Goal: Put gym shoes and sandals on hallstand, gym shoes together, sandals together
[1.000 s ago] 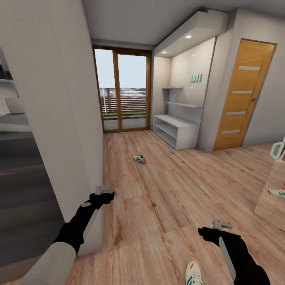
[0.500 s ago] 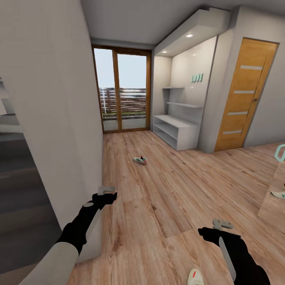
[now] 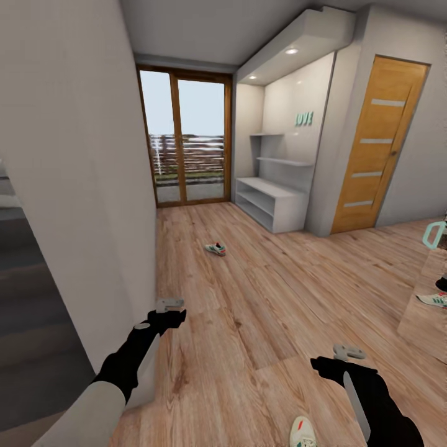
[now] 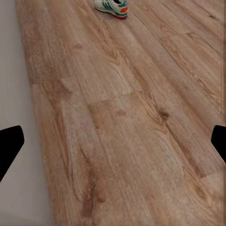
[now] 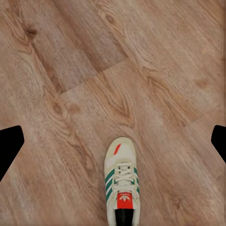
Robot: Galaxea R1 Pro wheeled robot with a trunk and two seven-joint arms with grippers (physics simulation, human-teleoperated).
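2 grippers, both empty and spread wide, hovering over the corridor floor (image 3: pixel 261 298). Left gripper (image 3: pixel 169 305) sat lower left of the head frame, close beside the grey wall (image 3: pixel 74 186); right gripper (image 3: pixel 348 352) sat lower right. In each wrist view the fingertips (image 4: pixel 10 141) showed as dark wedges at opposite frame edges, with bare planks between them in the left one.

Gym shoes counted: 2 on the floor.
- Shoe 1 (image 3: pixel 303 432) was at the bottom edge of the head frame, just left of the right arm, cut off by the frame. Right wrist view had it (image 5: pixel 122 183) in the lower centre, upright on its sole, laces and red-orange tongue patch facing the camera, not between the fingers.
- Shoe 2 (image 3: pixel 215 249) lay mid-corridor, centre of the head frame, well apart from both grippers; it sat at the top edge of the left wrist view (image 4: pixel 112 6).

A third sneaker shape (image 3: pixel 433 299) showed at the right edge of the head frame, possibly a mirror reflection; could not tell.

Sandals: 0 made out.

Hallstand (image 3: pixel 273 202): 1, upper right of centre, against the far right wall, mint letters (image 3: pixel 303 118) above, shelves looked bare. 1 wooden door (image 3: pixel 372 149) right of it, 1 glazed balcony door (image 3: pixel 183 146) at the corridor's end.
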